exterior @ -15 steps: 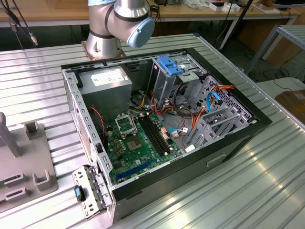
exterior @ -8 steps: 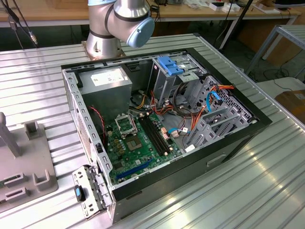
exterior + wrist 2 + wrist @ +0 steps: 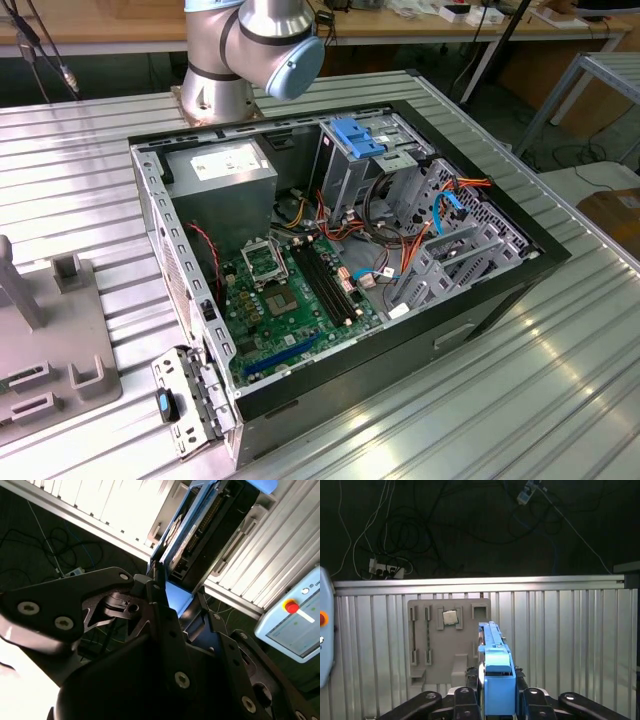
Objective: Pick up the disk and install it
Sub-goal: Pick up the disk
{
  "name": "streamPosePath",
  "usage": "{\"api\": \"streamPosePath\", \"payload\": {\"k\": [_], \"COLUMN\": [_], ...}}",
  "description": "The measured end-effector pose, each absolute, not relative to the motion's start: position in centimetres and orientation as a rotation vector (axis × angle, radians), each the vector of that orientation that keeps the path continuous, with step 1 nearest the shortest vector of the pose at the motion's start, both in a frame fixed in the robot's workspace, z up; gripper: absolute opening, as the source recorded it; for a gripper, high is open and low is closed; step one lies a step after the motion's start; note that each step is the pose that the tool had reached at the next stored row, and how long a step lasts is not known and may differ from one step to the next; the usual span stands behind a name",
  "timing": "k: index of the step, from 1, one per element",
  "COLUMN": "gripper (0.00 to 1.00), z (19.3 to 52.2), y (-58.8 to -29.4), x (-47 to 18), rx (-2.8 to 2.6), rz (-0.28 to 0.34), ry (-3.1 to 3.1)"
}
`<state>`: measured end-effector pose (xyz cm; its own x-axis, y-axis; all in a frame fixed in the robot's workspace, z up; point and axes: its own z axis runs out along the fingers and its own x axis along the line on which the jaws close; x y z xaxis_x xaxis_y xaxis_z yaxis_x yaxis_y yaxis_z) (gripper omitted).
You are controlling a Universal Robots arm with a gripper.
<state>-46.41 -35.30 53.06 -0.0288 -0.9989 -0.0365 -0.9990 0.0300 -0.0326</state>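
Observation:
In both wrist views my gripper (image 3: pixel 496 696) (image 3: pixel 172 597) is shut on the disk (image 3: pixel 495 662) (image 3: pixel 207 522), which sticks out edge-on from between the fingers. The first wrist view shows the disk's blue plastic frame. The second wrist view shows its dark circuit-board side with a connector row. I hold it in the air above the ribbed metal table (image 3: pixel 560 630). The exterior view shows the open computer case (image 3: pixel 340 250) lying on its side, with the arm's base (image 3: pixel 235 55) behind it.
Inside the case are a grey power supply box (image 3: pixel 220 170), a drive cage with a blue top (image 3: pixel 355 140), the motherboard (image 3: pixel 295 300) and loose cables. A grey fixture plate (image 3: pixel 447 645) (image 3: pixel 45 350) lies on the table. A pendant with a red button (image 3: pixel 292 607) lies beside the table.

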Motion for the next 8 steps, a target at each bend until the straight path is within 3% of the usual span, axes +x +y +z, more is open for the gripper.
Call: {"api": "streamPosePath", "payload": {"k": [8], "gripper": [0.37], "z": [53.1], "y": [-35.3], "x": [-44.4], "rx": [-2.155], "rz": [0.003], "ry": [2.219]}}
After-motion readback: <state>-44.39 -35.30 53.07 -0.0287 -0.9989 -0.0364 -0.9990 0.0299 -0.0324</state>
